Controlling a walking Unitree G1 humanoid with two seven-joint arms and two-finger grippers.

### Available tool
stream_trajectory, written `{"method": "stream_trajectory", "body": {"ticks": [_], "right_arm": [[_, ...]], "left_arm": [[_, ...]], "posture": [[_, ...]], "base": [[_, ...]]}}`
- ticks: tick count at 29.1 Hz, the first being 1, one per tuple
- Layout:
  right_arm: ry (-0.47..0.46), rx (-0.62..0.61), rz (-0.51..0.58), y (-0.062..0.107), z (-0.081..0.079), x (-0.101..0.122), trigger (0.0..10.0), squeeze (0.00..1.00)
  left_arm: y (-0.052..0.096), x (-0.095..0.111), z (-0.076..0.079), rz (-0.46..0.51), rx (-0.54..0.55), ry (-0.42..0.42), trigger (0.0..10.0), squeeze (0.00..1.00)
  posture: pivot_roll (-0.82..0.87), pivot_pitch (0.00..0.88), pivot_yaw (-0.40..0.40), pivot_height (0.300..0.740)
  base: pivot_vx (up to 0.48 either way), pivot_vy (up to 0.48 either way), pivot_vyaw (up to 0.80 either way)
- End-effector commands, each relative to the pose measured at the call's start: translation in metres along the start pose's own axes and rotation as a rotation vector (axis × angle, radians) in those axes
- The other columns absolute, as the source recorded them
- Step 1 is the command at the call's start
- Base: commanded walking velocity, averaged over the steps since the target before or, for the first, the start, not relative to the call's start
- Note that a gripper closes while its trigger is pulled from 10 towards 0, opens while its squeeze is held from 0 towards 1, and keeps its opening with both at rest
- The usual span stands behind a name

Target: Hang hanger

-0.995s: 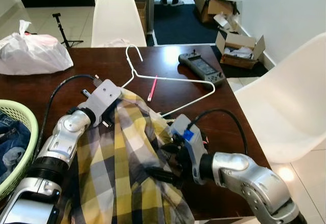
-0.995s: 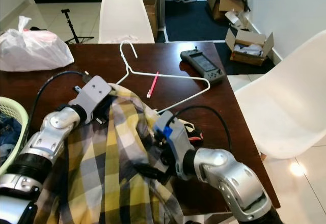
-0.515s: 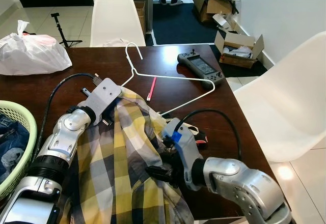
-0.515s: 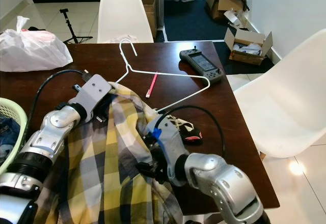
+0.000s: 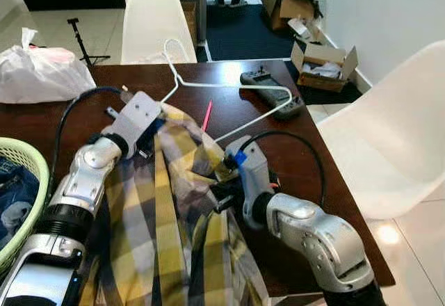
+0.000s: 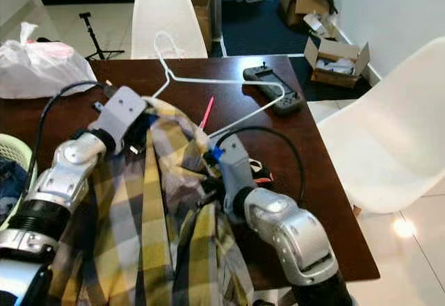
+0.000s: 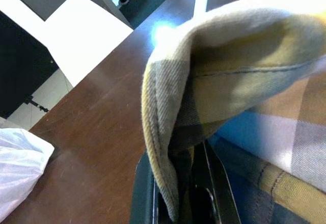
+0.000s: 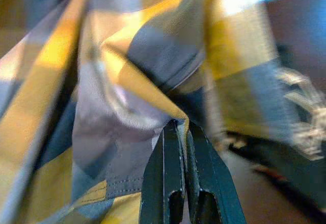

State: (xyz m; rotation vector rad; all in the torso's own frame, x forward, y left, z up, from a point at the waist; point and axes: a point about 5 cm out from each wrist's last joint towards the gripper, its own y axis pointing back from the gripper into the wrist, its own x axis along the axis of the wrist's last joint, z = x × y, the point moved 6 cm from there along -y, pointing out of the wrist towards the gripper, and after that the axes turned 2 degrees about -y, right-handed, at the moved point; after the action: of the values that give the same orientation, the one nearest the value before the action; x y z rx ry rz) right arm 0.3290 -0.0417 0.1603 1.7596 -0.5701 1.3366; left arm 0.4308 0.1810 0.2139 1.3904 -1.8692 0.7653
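Nearest the camera: a yellow, grey and blue plaid shirt drapes over the near edge of the dark wooden table, bunched between both arms. Right gripper sits at mid-shirt, its two black fingers pressed together on a pinched fold of the cloth. Left gripper is at the shirt's upper edge, fingers closed down on a thick folded hem of the same shirt. At the table's near left, a green woven laundry basket holds blue denim. Beyond the shirt, a white wire hanger has its lower end tucked into the fabric, its hook toward the far table edge; a pink pen lies inside its triangle. A dark handheld controller lies just right of the hanger. Far left on the table, a white plastic bag. Past the table, a white chair; another white chair stands to the right; open cardboard boxes sit on the floor.
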Motion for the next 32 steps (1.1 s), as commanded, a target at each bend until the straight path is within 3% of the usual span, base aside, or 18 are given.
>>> {"method": "stream_trajectory", "body": {"ticks": [1, 9, 11, 14, 15, 16, 21, 24, 27, 28, 29, 30, 32], "right_arm": [[0.008, -0.069, 0.066, 0.003, 0.013, 0.014, 0.0, 0.00], [0.014, -0.145, 0.152, -0.001, 0.026, 0.036, 0.0, 0.00], [0.022, -0.267, 0.340, 0.002, 0.050, 0.087, 0.0, 0.00], [0.024, -0.301, 0.402, 0.005, 0.056, 0.103, 0.0, 0.00], [0.013, -0.329, 0.488, 0.009, 0.061, 0.125, 0.0, 0.00], [0.006, -0.337, 0.573, 0.014, 0.060, 0.148, 0.0, 0.00], [-0.003, -0.342, 0.630, 0.016, 0.059, 0.162, 0.0, 0.00], [-0.012, -0.354, 0.729, 0.022, 0.058, 0.188, 0.0, 0.00], [-0.012, -0.354, 0.729, 0.022, 0.058, 0.188, 0.0, 0.00], [-0.021, -0.366, 0.798, 0.028, 0.059, 0.204, 0.0, 0.00], [-0.021, -0.366, 0.798, 0.028, 0.059, 0.204, 0.0, 0.00], [-0.008, -0.363, 0.845, 0.032, 0.056, 0.216, 0.0, 0.00], [-0.008, -0.363, 0.845, 0.032, 0.056, 0.216, 0.0, 0.00]], "left_arm": [[0.002, 0.006, -0.015, 0.018, 0.047, 0.014, 10.0, 0.00], [0.004, 0.009, -0.017, 0.030, 0.055, 0.025, 10.0, 0.00], [0.005, 0.012, -0.016, 0.042, 0.060, 0.039, 10.0, 0.00], [0.006, 0.013, -0.016, 0.045, 0.062, 0.044, 10.0, 0.00], [0.006, 0.014, -0.015, 0.049, 0.066, 0.050, 10.0, 0.00], [0.006, 0.017, -0.017, 0.057, 0.076, 0.057, 10.0, 0.00], [0.006, 0.020, -0.019, 0.062, 0.083, 0.062, 10.0, 0.00], [0.005, 0.029, -0.028, 0.087, 0.115, 0.072, 10.0, 0.00], [0.005, 0.029, -0.028, 0.087, 0.115, 0.072, 10.0, 0.00], [0.007, 0.040, -0.043, 0.117, 0.162, 0.081, 10.0, 0.00], [0.007, 0.040, -0.043, 0.117, 0.162, 0.081, 10.0, 0.00], [0.008, 0.049, -0.055, 0.146, 0.202, 0.084, 10.0, 0.00], [0.008, 0.049, -0.055, 0.146, 0.202, 0.084, 10.0, 0.00]], "posture": [[-0.03, 0.166, -0.004, 0.740], [-0.03, 0.170, -0.006, 0.740], [-0.02, 0.166, -0.010, 0.740], [-0.02, 0.166, -0.010, 0.740], [-0.02, 0.165, -0.012, 0.740], [-0.02, 0.163, -0.013, 0.740], [-0.02, 0.161, -0.014, 0.740], [-0.01, 0.158, -0.014, 0.740], [-0.01, 0.158, -0.014, 0.740], [-0.01, 0.155, -0.015, 0.740], [-0.01, 0.155, -0.015, 0.740], [-0.01, 0.155, -0.015, 0.740], [-0.01, 0.155, -0.015, 0.740]], "base": [[0.000, 0.000, 0.00], [0.000, 0.000, 0.00], [0.000, 0.000, 0.00], [0.000, 0.000, 0.00], [0.000, 0.000, 0.00], [0.000, 0.000, 0.00], [0.000, 0.000, 0.00], [0.000, 0.000, 0.00], [0.000, 0.000, 0.00], [0.000, 0.000, 0.00], [0.000, 0.000, 0.00], [0.000, 0.000, 0.00], [0.000, 0.000, 0.00]]}}
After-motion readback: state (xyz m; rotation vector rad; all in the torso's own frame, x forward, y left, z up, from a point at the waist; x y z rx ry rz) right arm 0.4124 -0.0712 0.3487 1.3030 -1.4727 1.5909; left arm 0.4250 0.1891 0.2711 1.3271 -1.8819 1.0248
